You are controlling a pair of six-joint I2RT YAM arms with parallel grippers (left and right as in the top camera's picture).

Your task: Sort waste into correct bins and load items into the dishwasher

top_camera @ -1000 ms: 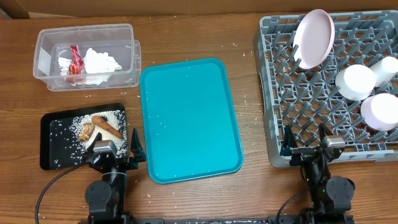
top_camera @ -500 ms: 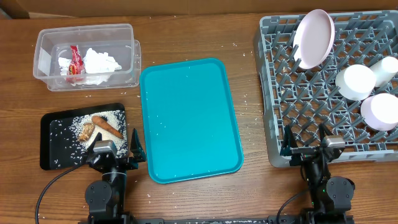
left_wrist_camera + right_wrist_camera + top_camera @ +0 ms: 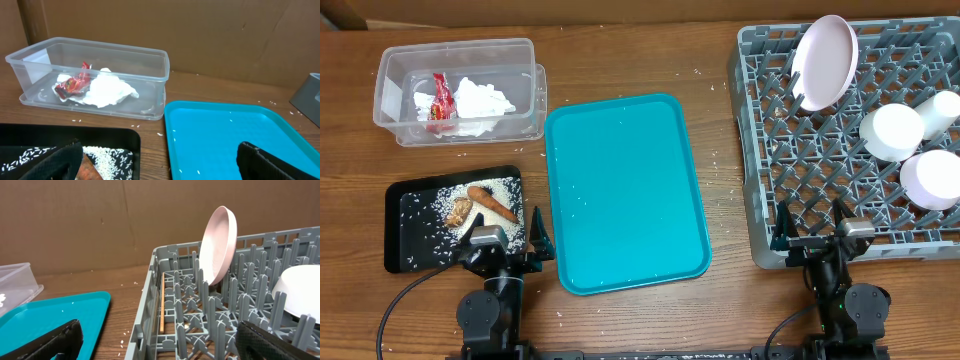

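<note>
Two grippers sit at the near edge of the wooden table [image 3: 620,60], both released with jaws spread wide and nothing between them. The left gripper [image 3: 503,233] hovers over the near right corner of the shallow black tray [image 3: 400,215], while the right gripper [image 3: 812,232] rests at the near rim of the grey dish rack [image 3: 770,150].

On the black tray lie loose white rice grains [image 3: 445,200], scattered thickest towards its far right. An orange carrot [image 3: 492,203] lies on the rice with a small brown food lump [image 3: 461,209] touching its left side.

Between tray and rack lies a large teal tray [image 3: 625,190], bare apart from a few white specks.

Farther back on the left stands the clear tub [image 3: 460,48], a rectangular plastic box. Inside it a crumpled white napkin [image 3: 483,100] lies against a small red wrapper [image 3: 441,100] on its left; the left wrist view shows the same pair on the tub's floor.

On the right, the square rack's grid of upright pegs holds three dishes. A shallow bowl [image 3: 932,178] sits nearest along the right side, a small cup [image 3: 892,132] just behind it, and a round plate [image 3: 825,62] stands on edge, tilted, at the far side. A few stray grains dot the table around the trays.
</note>
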